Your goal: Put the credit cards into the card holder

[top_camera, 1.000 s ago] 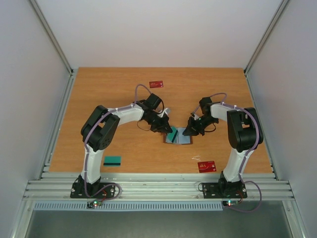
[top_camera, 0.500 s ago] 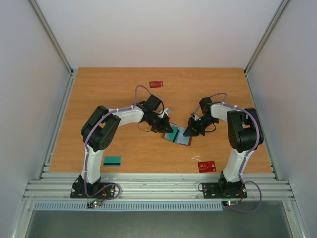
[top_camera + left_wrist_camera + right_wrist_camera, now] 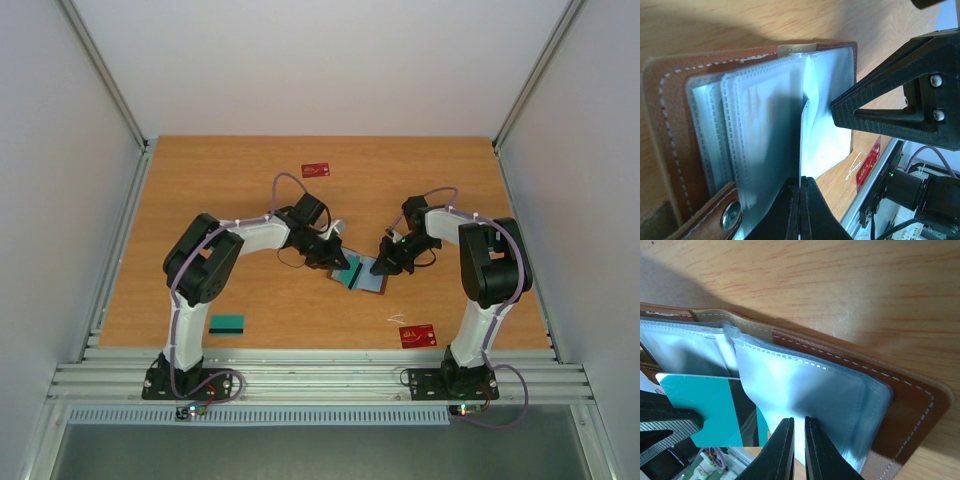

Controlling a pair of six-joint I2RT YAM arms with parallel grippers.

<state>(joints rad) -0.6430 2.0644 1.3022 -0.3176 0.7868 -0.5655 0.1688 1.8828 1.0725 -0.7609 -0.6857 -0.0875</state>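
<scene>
The card holder point(image 3: 372, 280) lies open at the table's middle, brown leather point(image 3: 910, 400) with clear sleeves point(image 3: 760, 125). My left gripper point(image 3: 340, 262) is shut on a teal credit card point(image 3: 705, 400) with a black stripe. That card shows edge-on point(image 3: 801, 150) in the left wrist view, standing between the sleeves above my left gripper point(image 3: 801, 186). My right gripper point(image 3: 799, 427) is nearly shut, its fingers resting on the right clear sleeve with nothing between them. Other credit cards lie loose: a red one point(image 3: 316, 169) at the back, a red one point(image 3: 417, 335) at the front right, and a teal one point(image 3: 227, 323) at the front left.
White walls and metal rails frame the wooden table point(image 3: 200, 200). The two arms meet over the holder, their fingers close together. My right gripper's black fingers point(image 3: 900, 107) fill the right of the left wrist view.
The card holder has turned a little and shifted slightly toward the front right. My left gripper stayed in place with the teal card. The right gripper stayed on the clear sleeve.
</scene>
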